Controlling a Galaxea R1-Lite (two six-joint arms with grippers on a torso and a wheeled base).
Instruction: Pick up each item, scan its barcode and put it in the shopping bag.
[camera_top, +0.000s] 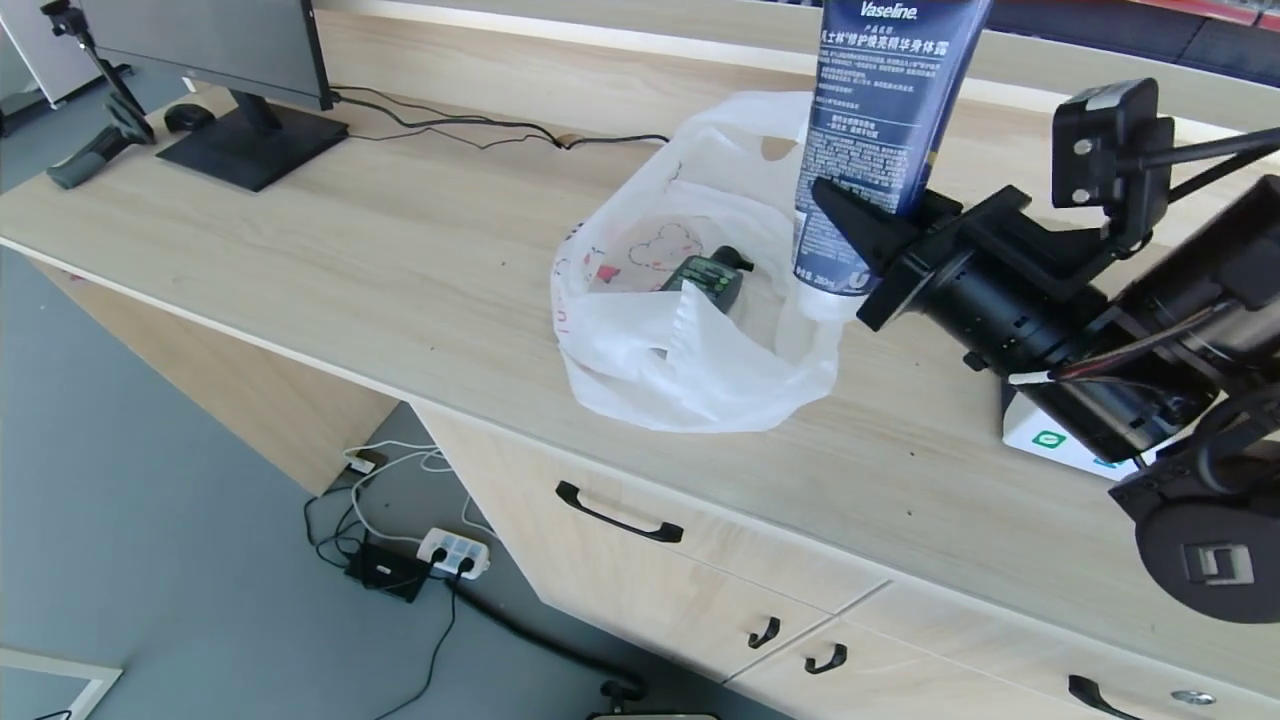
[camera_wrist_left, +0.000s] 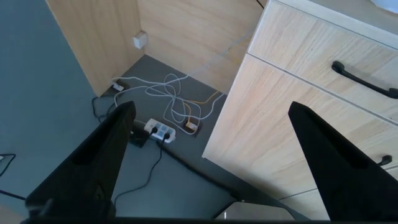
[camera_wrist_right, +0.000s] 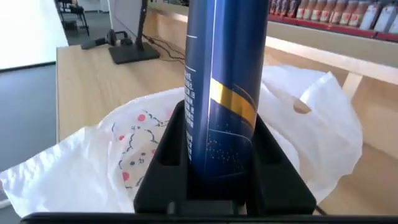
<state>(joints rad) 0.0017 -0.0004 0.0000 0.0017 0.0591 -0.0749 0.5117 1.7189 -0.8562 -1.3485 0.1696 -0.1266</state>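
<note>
A tall dark blue lotion tube (camera_top: 880, 130) stands upright, cap end down, over the right rim of the white shopping bag (camera_top: 690, 380). My right gripper (camera_top: 868, 238) is shut on the tube's lower part; in the right wrist view the blue tube (camera_wrist_right: 224, 81) sits between the black fingers (camera_wrist_right: 166, 155) with the bag (camera_wrist_right: 93, 155) beneath. Inside the bag lies a dark green bottle (camera_top: 708, 277). My left gripper (camera_wrist_left: 211, 162) hangs open below the counter, in front of the drawers, holding nothing.
A monitor stand (camera_top: 250, 135) and a handheld scanner (camera_top: 95, 150) sit at the counter's far left, with a cable (camera_top: 480, 128) running along the back. A white box (camera_top: 1060, 440) stands at the right under my arm. Drawers (camera_top: 620, 515) and a floor power strip (camera_top: 452, 550) lie below.
</note>
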